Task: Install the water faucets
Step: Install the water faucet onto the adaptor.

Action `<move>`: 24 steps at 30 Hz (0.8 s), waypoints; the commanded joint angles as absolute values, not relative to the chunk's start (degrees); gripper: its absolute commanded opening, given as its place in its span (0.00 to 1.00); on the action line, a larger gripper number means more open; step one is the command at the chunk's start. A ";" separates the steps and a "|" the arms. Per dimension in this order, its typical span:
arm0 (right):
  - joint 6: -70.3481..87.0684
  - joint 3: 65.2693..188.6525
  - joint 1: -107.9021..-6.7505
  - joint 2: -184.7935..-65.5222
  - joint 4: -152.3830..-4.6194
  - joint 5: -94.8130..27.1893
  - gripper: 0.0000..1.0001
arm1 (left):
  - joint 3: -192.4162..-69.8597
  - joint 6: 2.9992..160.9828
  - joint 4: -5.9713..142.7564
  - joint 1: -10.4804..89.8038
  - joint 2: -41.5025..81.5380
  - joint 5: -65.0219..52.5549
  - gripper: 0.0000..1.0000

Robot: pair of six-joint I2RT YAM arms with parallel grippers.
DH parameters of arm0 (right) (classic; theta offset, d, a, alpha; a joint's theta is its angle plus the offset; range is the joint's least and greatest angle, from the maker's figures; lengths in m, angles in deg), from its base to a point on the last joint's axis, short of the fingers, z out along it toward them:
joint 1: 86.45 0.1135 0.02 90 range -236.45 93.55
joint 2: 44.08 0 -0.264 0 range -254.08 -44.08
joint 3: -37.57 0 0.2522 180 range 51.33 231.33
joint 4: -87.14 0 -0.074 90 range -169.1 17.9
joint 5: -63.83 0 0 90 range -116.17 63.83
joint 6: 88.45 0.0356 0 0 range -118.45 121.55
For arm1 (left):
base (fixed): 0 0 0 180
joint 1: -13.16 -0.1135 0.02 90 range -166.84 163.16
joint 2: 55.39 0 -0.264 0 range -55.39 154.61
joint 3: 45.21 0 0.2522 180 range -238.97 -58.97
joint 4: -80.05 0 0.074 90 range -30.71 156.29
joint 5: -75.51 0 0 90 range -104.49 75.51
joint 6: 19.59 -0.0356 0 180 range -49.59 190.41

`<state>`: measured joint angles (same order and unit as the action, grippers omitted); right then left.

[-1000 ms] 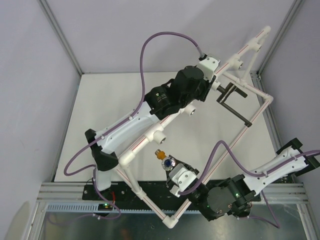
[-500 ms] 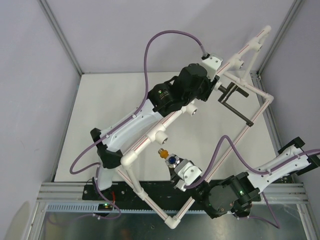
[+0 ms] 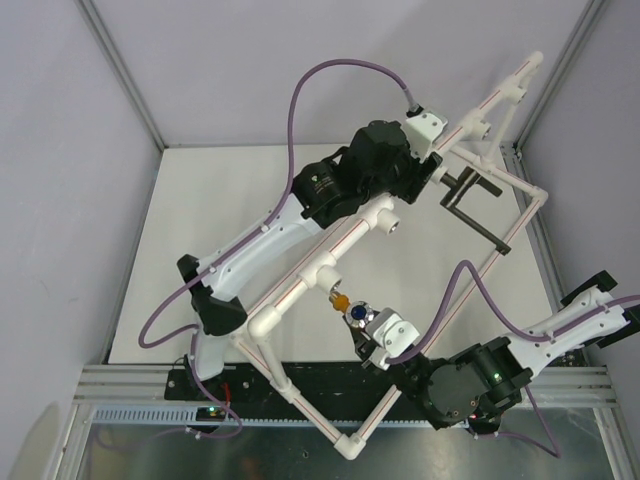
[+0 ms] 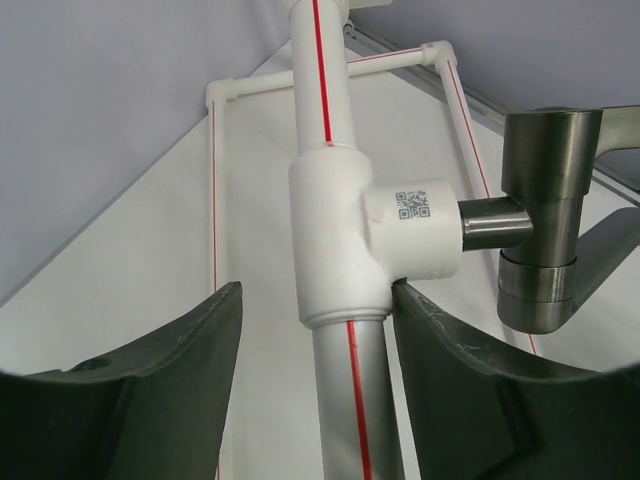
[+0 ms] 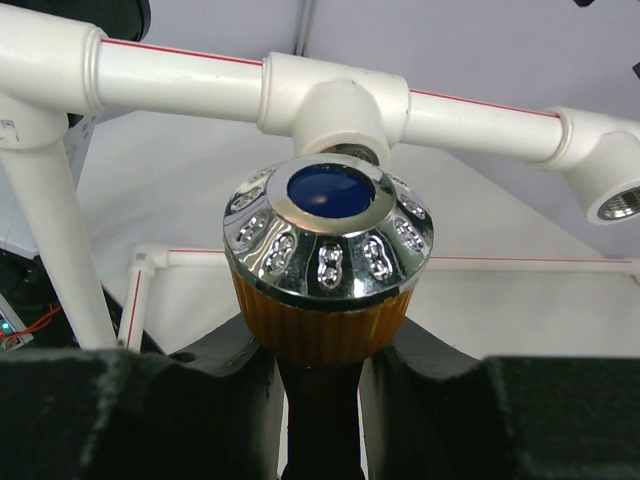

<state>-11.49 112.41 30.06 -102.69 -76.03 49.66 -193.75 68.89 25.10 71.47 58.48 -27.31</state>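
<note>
We have spread our left fingers (image 4: 150,390) apart around the white pipe frame (image 4: 335,230), black tap (image 4: 540,240) at 3 o'clock. Our right fingers (image 5: 130,410), clamped on the orange-brass tap (image 5: 328,250), moved it nearer the socket (image 5: 345,112).

left gripper (image 4: 318,300) apart, right gripper (image 5: 320,365) tight

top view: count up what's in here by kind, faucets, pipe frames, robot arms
faucets: 2 (brass tap, black tap)
white pipe frame: 1
robot arms: 2 (left arm, right arm)
total: 5
</note>
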 commanded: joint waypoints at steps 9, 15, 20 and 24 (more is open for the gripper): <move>-6.06 112.24 30.04 -101.33 -73.51 51.92 0.00 | -189.30 68.75 7.77 68.21 66.53 -26.85 0.69; -5.56 111.87 29.94 -101.03 -73.31 51.71 0.00 | -189.43 68.43 2.63 68.31 66.08 -24.25 0.70; -4.46 111.68 29.96 -100.75 -72.54 51.78 0.00 | -189.17 67.05 -2.72 68.27 65.25 -21.72 0.73; -3.92 111.45 29.92 -100.57 -72.41 51.79 0.00 | -189.77 66.66 -3.90 68.29 64.53 -23.43 0.70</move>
<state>-6.05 111.42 30.06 -101.75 -71.61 49.95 -194.80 70.44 20.53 69.43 57.73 -21.74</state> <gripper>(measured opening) 0.345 0.724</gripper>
